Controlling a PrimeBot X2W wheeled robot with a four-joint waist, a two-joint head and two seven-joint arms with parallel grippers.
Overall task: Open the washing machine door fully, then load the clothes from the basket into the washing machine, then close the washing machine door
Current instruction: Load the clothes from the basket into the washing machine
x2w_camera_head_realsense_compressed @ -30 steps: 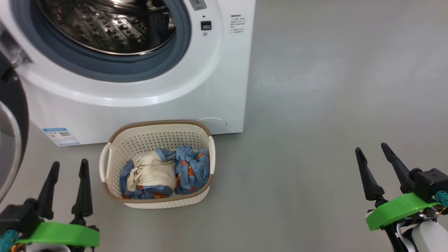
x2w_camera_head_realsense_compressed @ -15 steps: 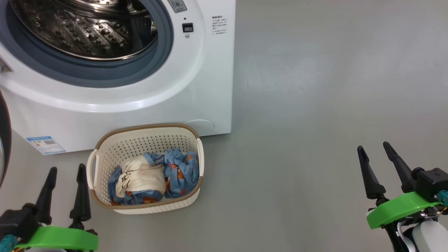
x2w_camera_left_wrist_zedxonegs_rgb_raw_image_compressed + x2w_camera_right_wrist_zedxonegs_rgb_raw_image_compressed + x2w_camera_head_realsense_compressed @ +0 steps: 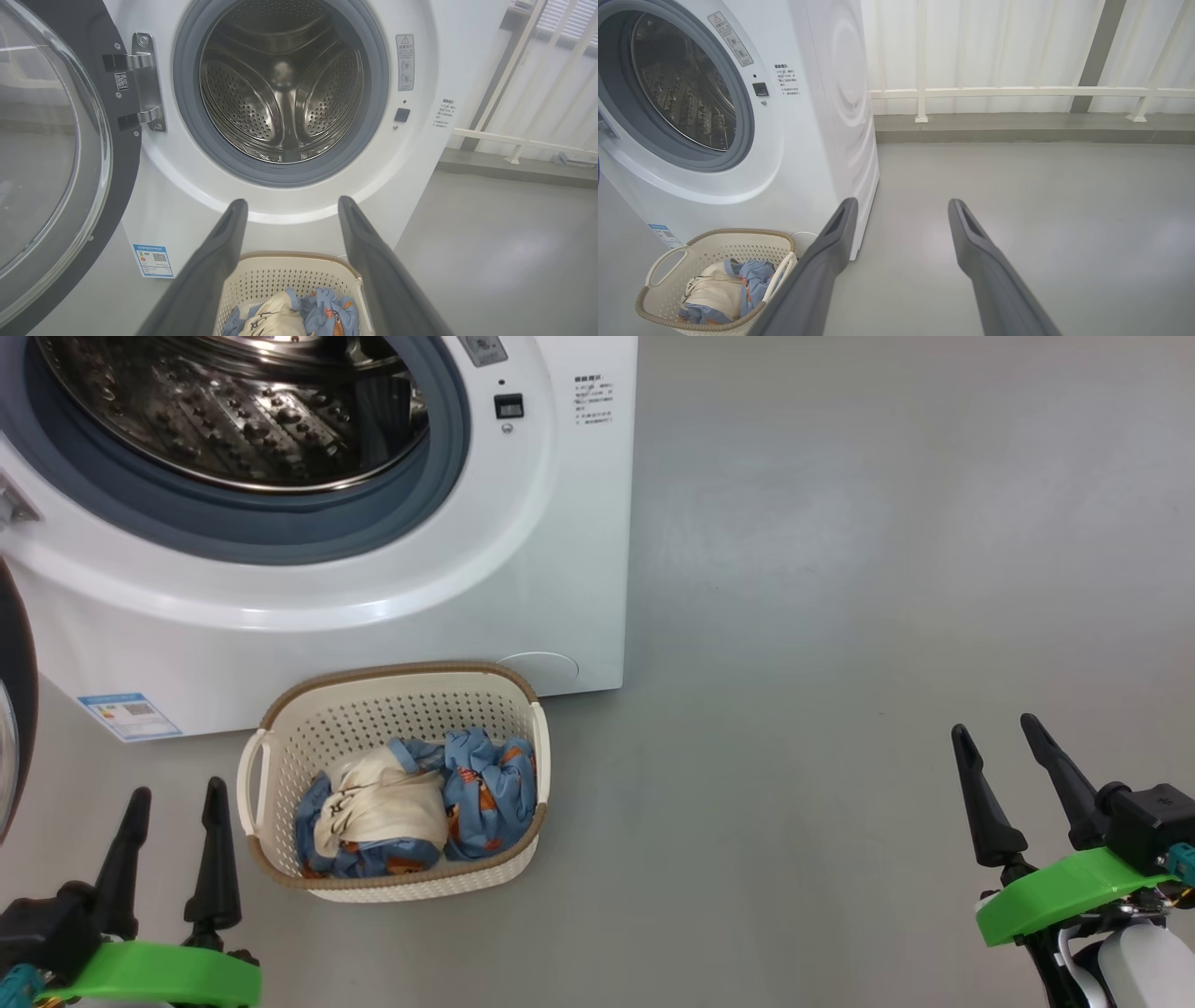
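The white washing machine (image 3: pixel 523 569) stands with its steel drum (image 3: pixel 280 88) exposed. Its black-rimmed glass door (image 3: pixel 51 154) is swung wide to the left on its hinge; a sliver of the door (image 3: pixel 14 709) shows at the head view's left edge. On the floor before the machine sits the cream basket (image 3: pixel 280 747), holding blue printed clothes (image 3: pixel 485 789) and a cream cloth (image 3: pixel 378 807). My left gripper (image 3: pixel 175 791) is open just left of the basket (image 3: pixel 285 277), empty. Far out to the right over bare floor, my right gripper (image 3: pixel 994 728) is open too.
Grey floor (image 3: pixel 840 616) spreads to the right of the machine. A white railing (image 3: pixel 1017 91) and a low kerb run along the back wall behind it. A blue label (image 3: pixel 131 714) sits low on the machine's front.
The head camera has turned, so the machine and basket slid left in view, then slightly back right. Both grippers stay open in the same places.
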